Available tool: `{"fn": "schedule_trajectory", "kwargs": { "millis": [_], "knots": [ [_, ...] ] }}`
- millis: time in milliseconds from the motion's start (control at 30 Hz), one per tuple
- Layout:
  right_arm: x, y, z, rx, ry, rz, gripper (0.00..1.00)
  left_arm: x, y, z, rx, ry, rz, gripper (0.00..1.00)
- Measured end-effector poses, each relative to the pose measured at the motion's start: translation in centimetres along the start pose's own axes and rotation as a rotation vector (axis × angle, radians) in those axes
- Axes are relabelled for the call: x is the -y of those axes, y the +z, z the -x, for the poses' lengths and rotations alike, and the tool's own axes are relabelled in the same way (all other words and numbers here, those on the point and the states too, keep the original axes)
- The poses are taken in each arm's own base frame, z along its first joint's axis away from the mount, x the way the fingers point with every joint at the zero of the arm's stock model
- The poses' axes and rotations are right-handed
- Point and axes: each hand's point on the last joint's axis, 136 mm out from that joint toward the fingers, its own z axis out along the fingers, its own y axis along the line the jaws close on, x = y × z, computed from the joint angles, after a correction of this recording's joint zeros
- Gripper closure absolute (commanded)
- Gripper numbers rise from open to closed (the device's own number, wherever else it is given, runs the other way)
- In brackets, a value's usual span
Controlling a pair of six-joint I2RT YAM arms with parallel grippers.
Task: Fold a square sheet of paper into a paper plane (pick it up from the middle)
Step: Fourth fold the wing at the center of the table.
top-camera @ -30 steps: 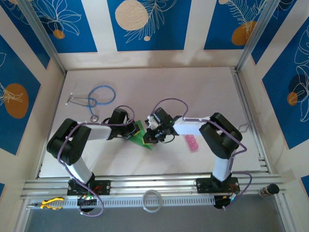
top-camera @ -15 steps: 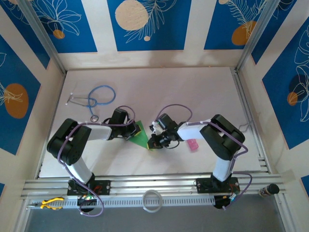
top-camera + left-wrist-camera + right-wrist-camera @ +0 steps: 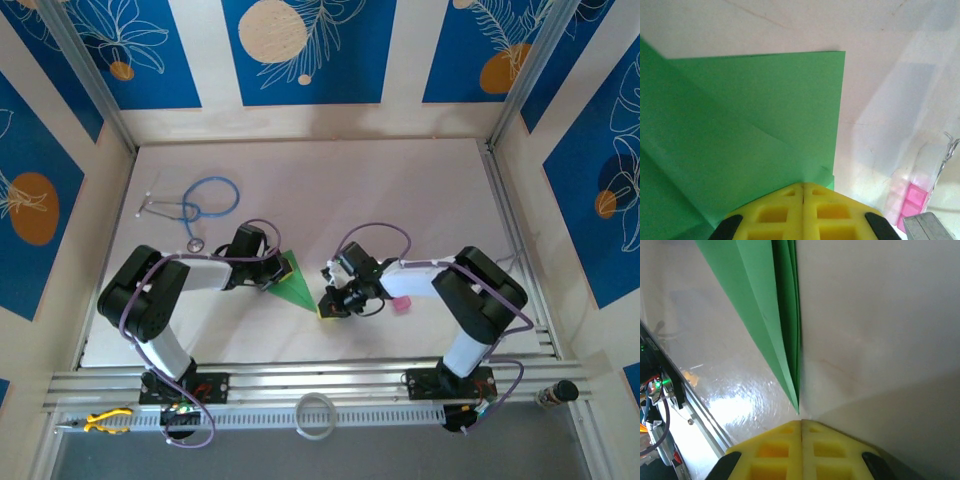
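The square sheet of paper is bright green and folded into a flat pointed wedge, the paper plane shape, on the white table. Its point faces the near right. My left gripper is shut, its yellow fingertips pressing down on the wide end of the green paper. My right gripper is shut too, and sits on the table just off the paper's sharp tip. The stacked folded layers run away from its fingertips. Nothing is between the right pair of jaws.
A small pink block lies on the table beside the right arm and also appears as a pink block in the left wrist view. A blue-tubed stethoscope lies at the far left. The table's metal rail runs along the near edge.
My right gripper has slid along the paper toward the near right, from over its middle to just past its pointed tip. The paper now lies flatter. The left gripper has stayed put.
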Motion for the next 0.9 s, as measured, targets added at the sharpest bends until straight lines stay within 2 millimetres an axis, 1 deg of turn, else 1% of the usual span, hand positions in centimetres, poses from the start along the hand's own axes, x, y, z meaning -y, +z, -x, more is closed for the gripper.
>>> {"fn": "schedule_trajectory", "kwargs": {
  "millis": [67, 133, 233, 333, 400, 500, 600, 667, 833, 900],
  "knots": [
    [-0.7, -0.8, 0.3, 0.020, -0.012, 0.013, 0.96, 0.0, 0.0, 0.0, 0.000, 0.000, 0.000, 0.97],
    [-1.8, -1.8, 0.7, 0.047, -0.034, 0.046, 0.96, 0.0, 0.0, 0.0, 0.000, 0.001, 0.000, 0.97],
    [-3.7, -2.9, 2.2, 0.085, -0.066, 0.087, 0.96, 0.0, 0.0, 0.0, 0.000, 0.000, 0.000, 0.97],
    [-4.9, -3.0, 4.2, 0.108, -0.078, 0.086, 0.97, 0.0, 0.0, 0.0, 0.001, 0.001, -0.002, 0.97],
    [-5.3, -2.4, 5.9, 0.120, -0.081, 0.071, 0.97, 0.0, 0.0, 0.0, 0.001, 0.002, -0.002, 0.97],
    [-5.3, -1.0, 7.6, 0.120, -0.077, 0.045, 0.97, 0.0, 0.0, 0.0, 0.003, 0.003, -0.005, 0.97],
    [-4.8, 0.5, 8.3, 0.110, -0.063, 0.017, 0.97, 0.1, 0.0, 0.0, 0.005, 0.004, -0.007, 0.97],
    [-4.3, 1.1, 8.7, 0.107, -0.047, 0.002, 0.97, 0.1, 0.0, 0.0, 0.005, 0.004, -0.008, 0.97],
    [-3.0, 2.0, 8.6, 0.098, -0.015, -0.029, 0.97, 0.1, 0.0, 0.1, 0.006, 0.006, -0.010, 0.96],
    [-2.2, 2.2, 8.1, 0.087, 0.004, -0.034, 0.98, 0.1, 0.0, 0.1, 0.006, 0.006, -0.011, 0.96]
  ]
}}
